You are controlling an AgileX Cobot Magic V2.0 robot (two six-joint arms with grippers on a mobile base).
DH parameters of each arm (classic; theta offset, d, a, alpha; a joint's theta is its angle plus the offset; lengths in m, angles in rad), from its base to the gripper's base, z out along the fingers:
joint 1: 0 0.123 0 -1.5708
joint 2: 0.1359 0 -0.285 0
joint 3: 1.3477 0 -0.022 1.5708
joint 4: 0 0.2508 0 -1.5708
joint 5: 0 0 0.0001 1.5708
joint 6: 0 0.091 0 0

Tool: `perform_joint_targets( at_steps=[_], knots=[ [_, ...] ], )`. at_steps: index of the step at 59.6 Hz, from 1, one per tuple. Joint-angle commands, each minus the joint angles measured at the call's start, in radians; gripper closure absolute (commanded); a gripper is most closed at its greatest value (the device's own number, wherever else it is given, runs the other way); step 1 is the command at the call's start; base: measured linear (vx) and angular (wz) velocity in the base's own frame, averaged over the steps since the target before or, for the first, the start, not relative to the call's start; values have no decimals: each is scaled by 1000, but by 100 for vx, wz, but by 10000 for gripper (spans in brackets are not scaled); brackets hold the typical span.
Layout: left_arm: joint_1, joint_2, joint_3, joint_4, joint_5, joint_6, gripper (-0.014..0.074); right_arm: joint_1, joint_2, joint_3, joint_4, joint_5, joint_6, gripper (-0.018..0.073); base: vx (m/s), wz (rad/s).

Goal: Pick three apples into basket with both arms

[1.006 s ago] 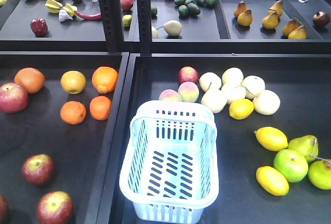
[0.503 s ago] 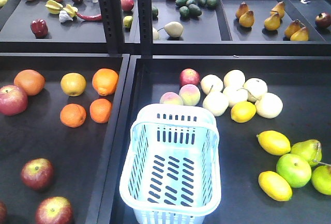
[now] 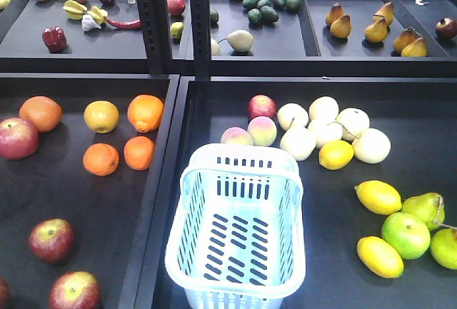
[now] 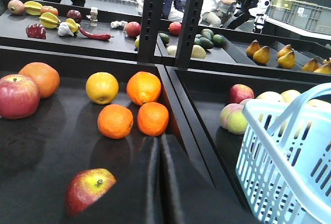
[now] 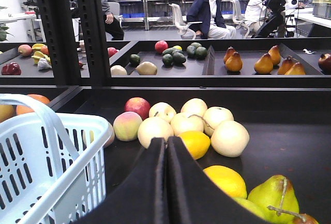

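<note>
— Nothing has shifted since half a second ago. Where's the basket [image 3: 240, 149]?
— Near-left corner of the right tray [image 3: 335, 213], long axis running near edge to far edge.
— And the apples [image 3: 51, 240]?
— Near-left corner of the left tray [image 3: 107, 209]. Both left gripper [image 4: 159, 149] and right gripper [image 5: 166, 149] clenched.

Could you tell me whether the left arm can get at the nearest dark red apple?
Probably yes: the dark red apple lies in the open beside the shut left gripper, with nothing between them.
</note>
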Motion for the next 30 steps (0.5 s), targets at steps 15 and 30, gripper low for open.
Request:
perform_joint_targets(
  at_steps=[15, 30],
  knots=[
    [-3, -12, -26, -10, -77, -6, 602, -8, -12, 14, -2, -72, -2, 567, 0, 0],
    [-3, -12, -26, -10, -78, -6, 602, -8, -12, 14, -2, -72, -2, 567, 0, 0]
  ],
)
